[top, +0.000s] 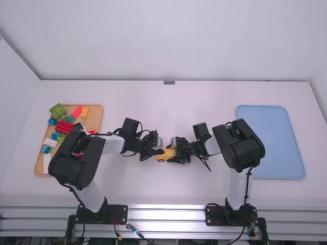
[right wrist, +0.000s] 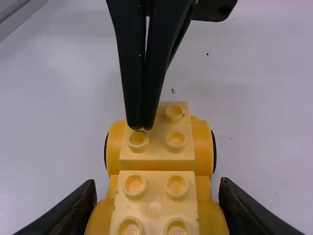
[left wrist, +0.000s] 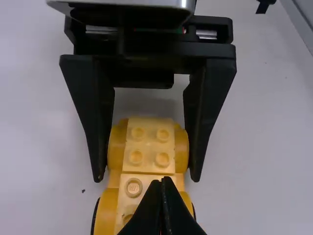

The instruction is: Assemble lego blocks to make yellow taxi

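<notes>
Between my two grippers, out on the white table [top: 168, 189], sat the yellow taxi [top: 166, 154], a small block-built body with pale studded blocks [right wrist: 154, 208] along its top and rounded yellow pieces [right wrist: 201, 147] bulging at its sides. I had the left gripper [top: 159, 151] at the taxi's left end, as the high view gave it. From its own wrist I saw that gripper [left wrist: 164, 181] with its fingers pressed together and nothing between them, their tips right at a stud on top of the taxi.

The right gripper [top: 171, 151] came in from the taxi's other end. Its fingers were parted by the taxi's width, one against each rounded side, so I had the body clasped between them.

Well apart to the left of the taxi lay a tan tray [top: 93, 122] of loose blocks: a green block [top: 57, 111] and an orange block [top: 85, 112] at its far end, a dark red block [top: 64, 126] nearer, and a white block [top: 47, 162] toward the near end. Well apart to the right of the taxi I saw a light blue tray [top: 276, 143], partly behind my right arm [top: 239, 145].
</notes>
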